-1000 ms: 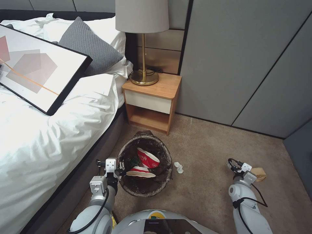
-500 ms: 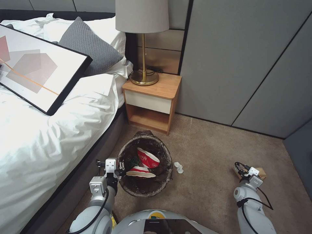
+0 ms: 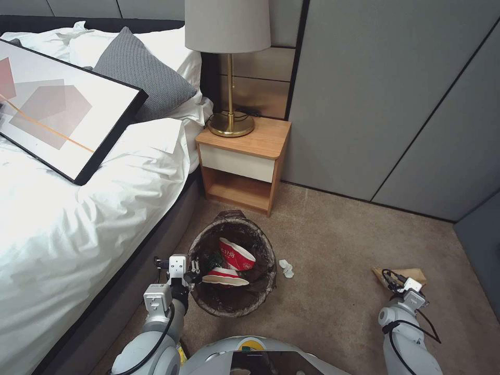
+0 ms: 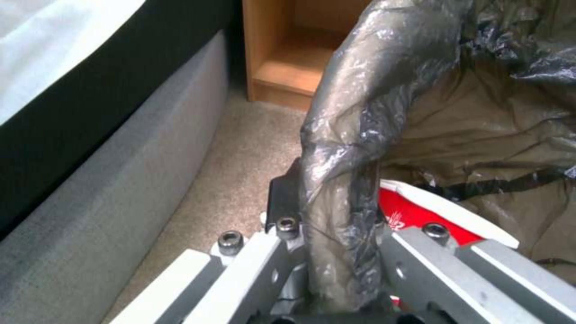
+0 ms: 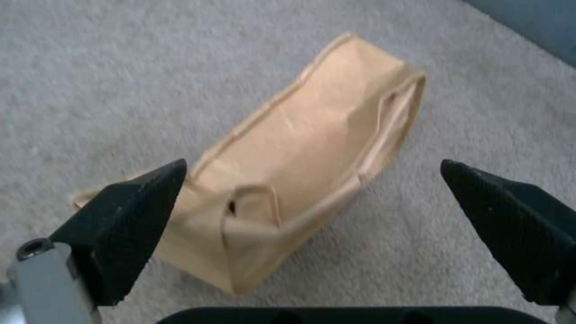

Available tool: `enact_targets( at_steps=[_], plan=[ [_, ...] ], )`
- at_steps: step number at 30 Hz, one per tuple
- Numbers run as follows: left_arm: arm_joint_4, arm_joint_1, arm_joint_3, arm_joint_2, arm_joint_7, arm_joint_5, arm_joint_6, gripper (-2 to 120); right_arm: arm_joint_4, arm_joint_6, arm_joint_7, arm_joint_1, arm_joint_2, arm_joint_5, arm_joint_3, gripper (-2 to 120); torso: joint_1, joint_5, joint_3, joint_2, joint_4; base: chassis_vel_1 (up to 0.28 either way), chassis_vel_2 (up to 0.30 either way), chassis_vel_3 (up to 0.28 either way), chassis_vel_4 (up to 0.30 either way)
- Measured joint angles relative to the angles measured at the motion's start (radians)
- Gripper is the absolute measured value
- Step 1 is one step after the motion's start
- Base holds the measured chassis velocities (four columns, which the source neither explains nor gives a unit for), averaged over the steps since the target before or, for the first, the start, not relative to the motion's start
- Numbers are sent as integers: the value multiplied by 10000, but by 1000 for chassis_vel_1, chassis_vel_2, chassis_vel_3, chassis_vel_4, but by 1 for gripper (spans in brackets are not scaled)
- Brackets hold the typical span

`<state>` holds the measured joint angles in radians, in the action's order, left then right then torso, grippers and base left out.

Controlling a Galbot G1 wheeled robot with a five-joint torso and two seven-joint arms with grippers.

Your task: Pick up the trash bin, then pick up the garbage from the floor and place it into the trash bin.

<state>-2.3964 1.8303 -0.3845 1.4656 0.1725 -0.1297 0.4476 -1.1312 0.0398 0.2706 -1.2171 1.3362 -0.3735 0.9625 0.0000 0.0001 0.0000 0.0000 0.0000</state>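
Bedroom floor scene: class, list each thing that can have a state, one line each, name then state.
Trash bin: upright, held up off the carpet, liner over its rim, crushed cups inside.
Left gripper: shut on the bin's rim.
Right gripper: open, straddling the paper bag.
Paper bag: crumpled, lying on the carpet.
Tissue: on the carpet beside the bin.

Support surface: tan carpeted floor. Held above it: the trash bin beside the bed base. Resting directly on it: a white tissue just beside the bin; a tan paper bag lying on its side, well apart; a wooden nightstand behind the bin.
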Motion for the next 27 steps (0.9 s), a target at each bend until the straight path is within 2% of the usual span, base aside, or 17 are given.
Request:
enact_targets(
  at_steps=[4, 8, 9, 12, 13, 16, 17, 21, 25, 27],
  plan=[
    [11, -2, -6, -1, 0, 6, -7, 0, 193, 90, -37, -10, -11, 30, 54, 100, 0, -1, 0, 0, -1, 0, 0, 0, 0],
    [47, -5, 22, 10, 0, 25, -35, 0, 775, 230, -188, 63, 5, -17, 64, 80, 0, -4, 0, 0, 0, 0, 0, 0, 0],
    [47, -5, 22, 10, 0, 25, -35, 0, 775, 230, -188, 63, 5, -17, 64, 80, 0, -4, 0, 0, 0, 0, 0, 0, 0],
    [44, 8, 21, -6, 2, 25, -50, 0, 1234, 346, -384, 187, 105, -195, -1, 65, 0, -2, 0, 0, 0, 0, 0, 0, 0],
    [44, 8, 21, -6, 2, 25, -50, 0, 1234, 346, -384, 187, 105, -195, -1, 65, 0, -2, 0, 0, 0, 0, 0, 0, 0],
    [22, 29, -9, -28, 8, 17, -55, 0, 1344, 511, -565, 218, 177, -208, -33, 51, 0, -3, 0, 0, 1, 0, 0, 0, 0],
    [22, 29, -9, -28, 8, 17, -55, 0, 1344, 511, -565, 218, 177, -208, -33, 51, 0, -3, 0, 0, 1, 0, 0, 0, 0],
    [21, 32, 11, -5, 12, 25, -64, 0, 1316, 605, -669, 213, 148, -173, -49, 30, 0, -2, 0, 0, 0, 0, 0, 0, 0],
    [21, 29, 12, 2, 14, 27, -67, 0, 1295, 648, -693, 209, 132, -137, -48, 21, 0, -2, 0, 0, -1, 0, 0, 0, 0],
    [21, 29, 13, 5, 16, 28, -67, 0, 1265, 663, -699, 218, 131, -99, -48, 12, 0, -2, 0, 0, -2, 0, 0, 0, 0]
  ],
)
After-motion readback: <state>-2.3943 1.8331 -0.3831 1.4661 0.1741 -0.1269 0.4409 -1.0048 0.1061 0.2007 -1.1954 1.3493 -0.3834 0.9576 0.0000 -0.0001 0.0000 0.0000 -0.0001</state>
